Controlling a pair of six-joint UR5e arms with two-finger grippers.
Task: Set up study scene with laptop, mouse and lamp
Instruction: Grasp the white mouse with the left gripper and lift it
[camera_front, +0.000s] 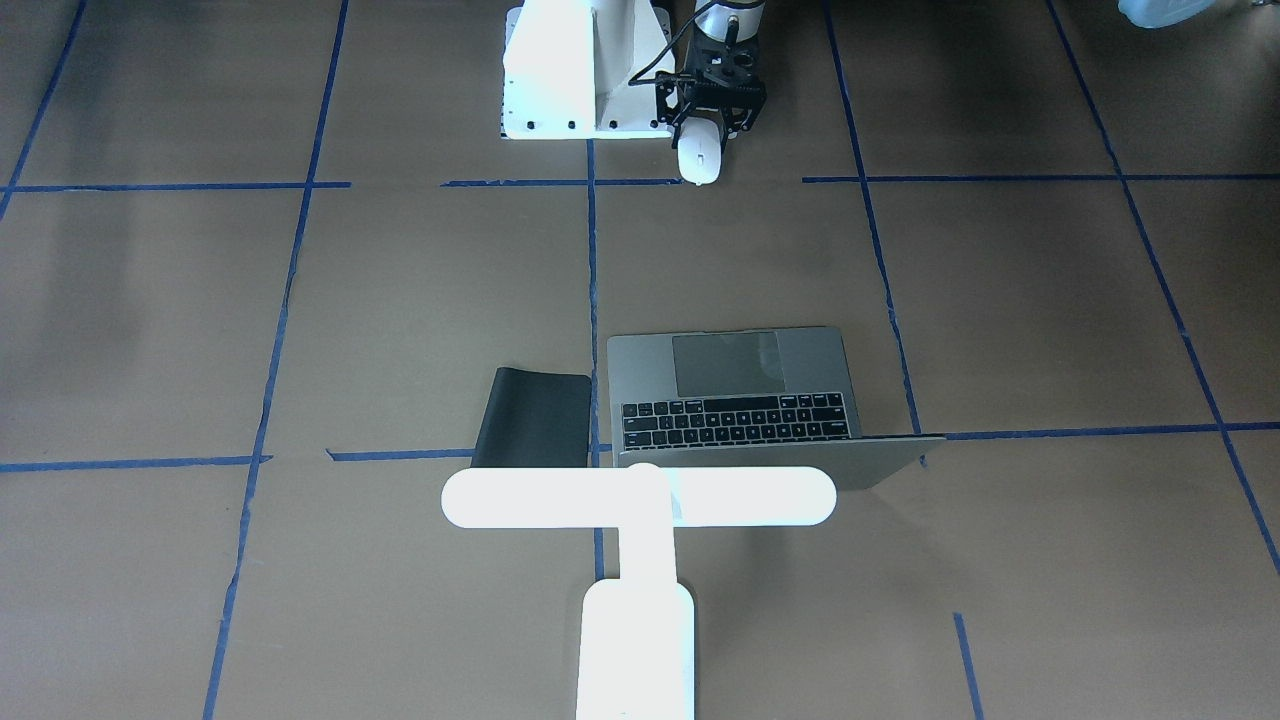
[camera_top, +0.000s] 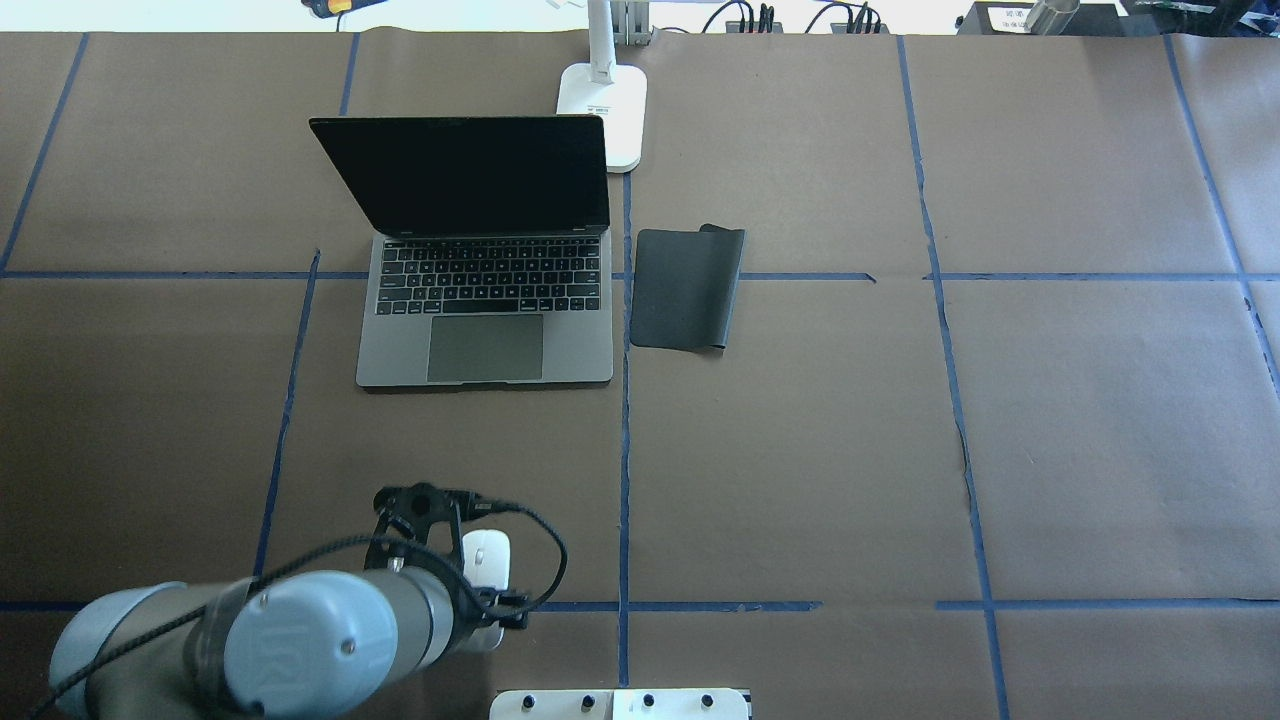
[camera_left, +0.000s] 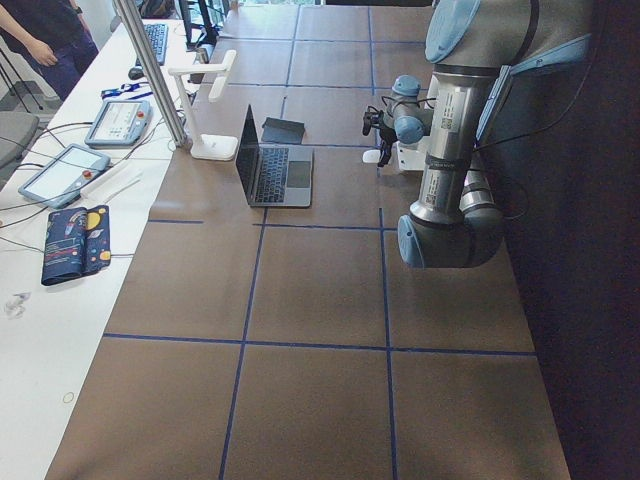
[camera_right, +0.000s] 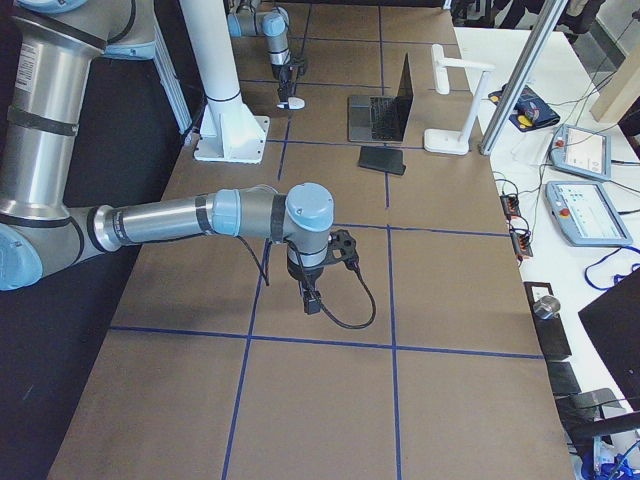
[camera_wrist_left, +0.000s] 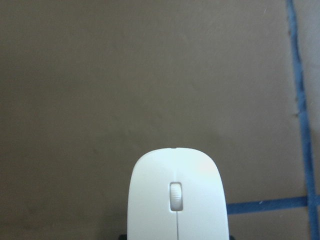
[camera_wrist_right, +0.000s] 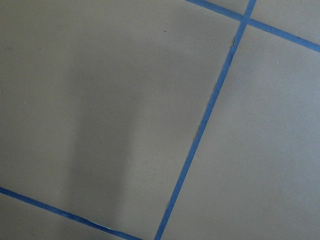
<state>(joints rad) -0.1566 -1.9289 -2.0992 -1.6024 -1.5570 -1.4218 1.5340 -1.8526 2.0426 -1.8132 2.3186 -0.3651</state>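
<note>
Exterior front-facing view: left pincer (camera_front: 708, 132) closed on the rear end of the mouse (camera_front: 700, 156), close to the robot's white pedestal (camera_front: 560, 70).

Mouse is small, smooth, white and oval, with a grey scroll wheel and a thin seam down the middle; its nose points away from the robot, by a blue tape line on the brown counter (camera_top: 1000, 400). It's lifted off the counter. Laptop (camera_top: 485, 300) sits well apart from it, further out. It is grey, with the lid open, a dark screen, black keys and a large trackpad. A black mat (camera_top: 685, 288) lies just beside the laptop. The white T-shaped lamp (camera_front: 640, 498) stands behind the laptop, its bar over the back edge. Right pincer (camera_right: 313, 303) hangs over bare counter; can't tell if it is open or closed.
</note>
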